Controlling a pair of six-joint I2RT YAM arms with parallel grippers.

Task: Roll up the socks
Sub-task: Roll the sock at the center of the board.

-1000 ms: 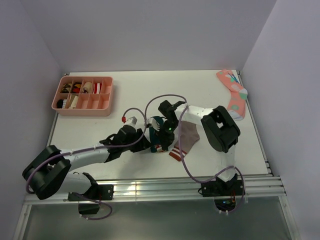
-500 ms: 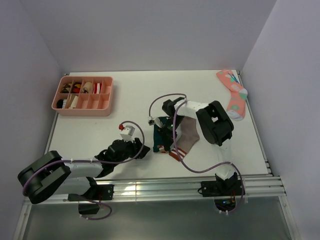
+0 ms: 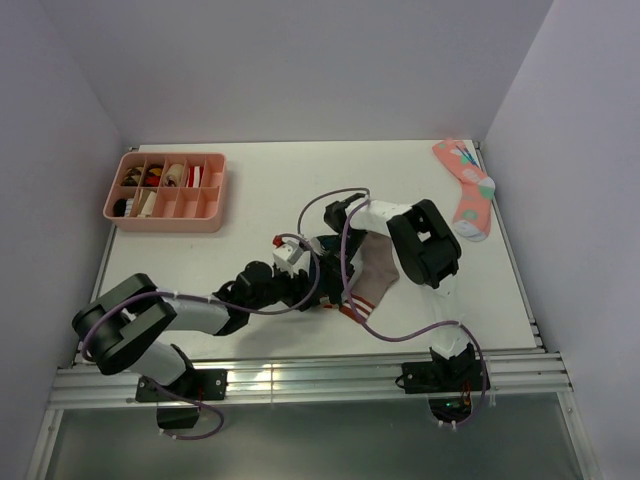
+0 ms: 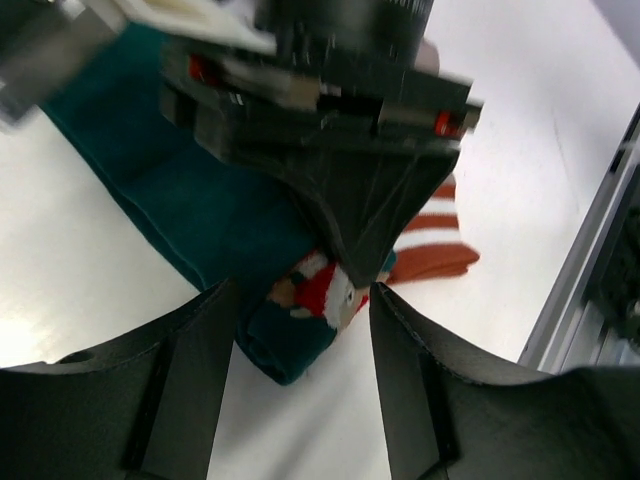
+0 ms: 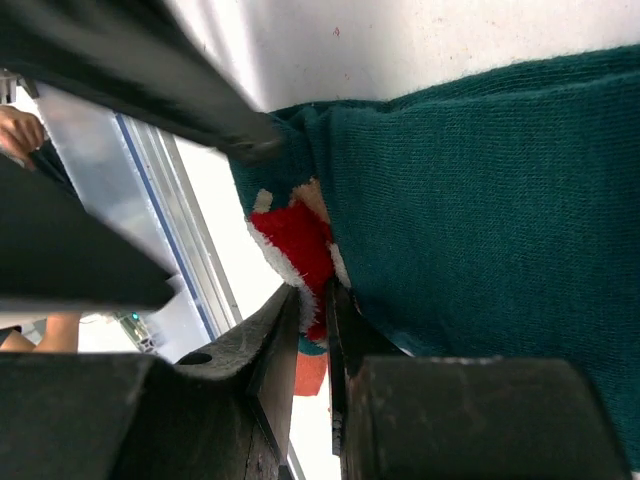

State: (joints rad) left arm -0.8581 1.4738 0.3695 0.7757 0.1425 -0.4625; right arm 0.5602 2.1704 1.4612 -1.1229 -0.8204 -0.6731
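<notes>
The right gripper [image 5: 312,305] is pinched almost closed on the edge of the dark green sock [image 5: 480,200]. The left gripper [image 4: 300,305] stands partly open, straddling that sock's near end without gripping it. The taupe sock [image 3: 377,272] lies against its right side, near the middle of the table [image 3: 250,215].

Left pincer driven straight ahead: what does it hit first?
Likely the green sock, its motif end between the open fingers of the left pincer; the right pincer, shut on it, sits beyond, depth unclear.
</notes>
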